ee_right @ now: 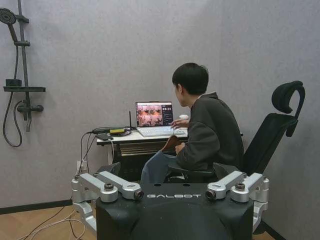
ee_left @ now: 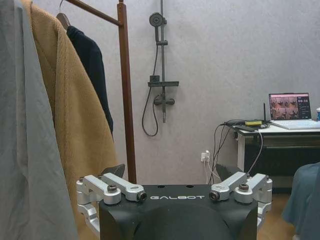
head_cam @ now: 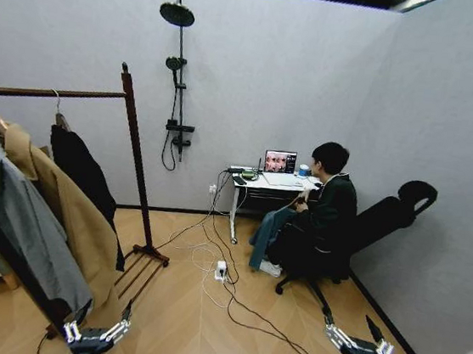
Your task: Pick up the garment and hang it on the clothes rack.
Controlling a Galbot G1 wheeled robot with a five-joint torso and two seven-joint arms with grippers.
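On your far left in the head view, the grey hooded jacket (head_cam: pixel 18 220) hangs nearest the camera, with the long tan coat (head_cam: pixel 70 209) just behind it. Beyond those two, the garment (head_cam: pixel 83 172) hangs on its hanger from the horizontal bar of the clothes rack (head_cam: pixel 135 165), close to the rack's right-hand post, and its black cloth falls almost to the post's foot. In the left wrist view you see the same order: grey cloth, tan coat, then the dark garment (ee_left: pixel 92 75) beside the reddish-brown post (ee_left: pixel 127 95).

Your left hand (head_cam: pixel 97 332) sits low at the bottom edge of the head view, in front of the hem of the grey jacket, and its fingers are spread wide with nothing between them. The left wrist view confirms the spread, with the left hand (ee_left: pixel 175 185) facing the rack and the wall.

Past the rack, a shower fitting (head_cam: pixel 178 76) is mounted on the grey wall. Cables (head_cam: pixel 224 287) trail across the wooden floor towards a desk (head_cam: pixel 261 184) carrying an open laptop (head_cam: pixel 279 163).

Your right hand (head_cam: pixel 360 341) sits low on the right, well apart from the rack, fingers also spread wide and empty. From its wrist camera the right hand (ee_right: pixel 172 182) points at the desk.
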